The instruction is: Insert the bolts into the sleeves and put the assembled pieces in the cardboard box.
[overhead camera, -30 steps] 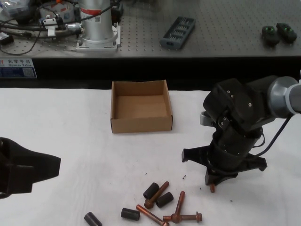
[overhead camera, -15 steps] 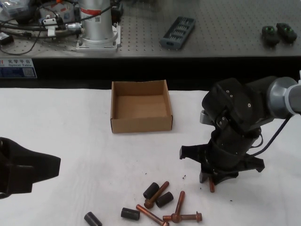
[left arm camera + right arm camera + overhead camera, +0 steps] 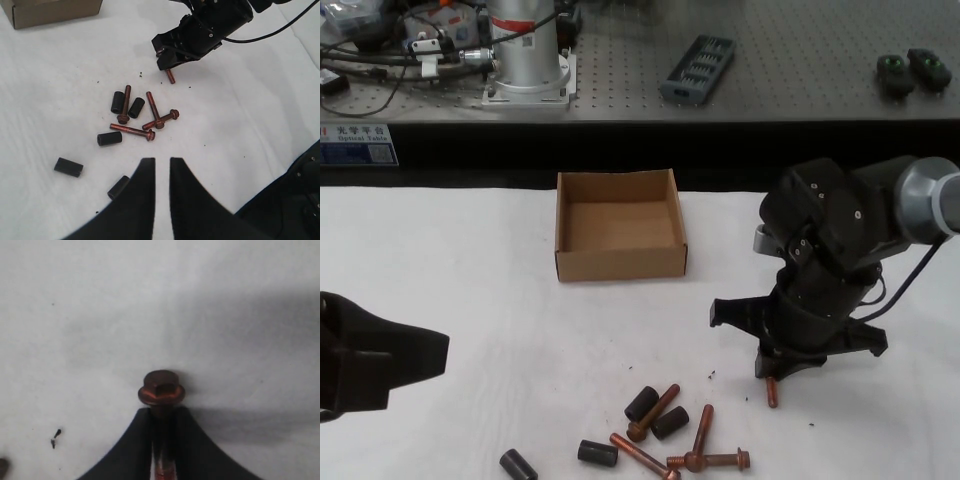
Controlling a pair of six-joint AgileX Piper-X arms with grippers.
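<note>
1. A white cloth (image 3: 470,260) covers the bench.
2. The right arm (image 3: 830,250) stands on the right side, bent down over the cloth, right of the loose parts.
3. The left gripper (image 3: 158,167) sits at the near left. Its fingers (image 3: 142,175) are a narrow gap apart with nothing between them, and they point toward the parts.
4. The box (image 3: 620,228) stands upright, open side up, at the far middle, well apart from both grippers.
5. The right gripper (image 3: 772,370) points down, its fingers (image 3: 137,440) clamped on the shank of one bolt (image 3: 161,387). The bolt's hex head sticks out on the far side of the fingers. I cannot tell whether the head touches the cloth.
6. Four loose bolts lie on the cloth at the near middle, left of the right gripper:
   - bolt one (image 3: 124,104) lies between two sleeves;
   - bolt two (image 3: 152,109) and bolt three (image 3: 161,120) meet at bolt two's head;
   - bolt four (image 3: 132,131) lies just nearer than these.
7. Five sleeves lie on their sides:
   - sleeve one (image 3: 117,102) and sleeve two (image 3: 135,107) flank bolt one;
   - sleeve three (image 3: 109,139) is beside bolt four;
   - sleeve four (image 3: 68,167) lies farther left;
   - sleeve five (image 3: 117,187) is nearest, partly behind a left finger.
</note>
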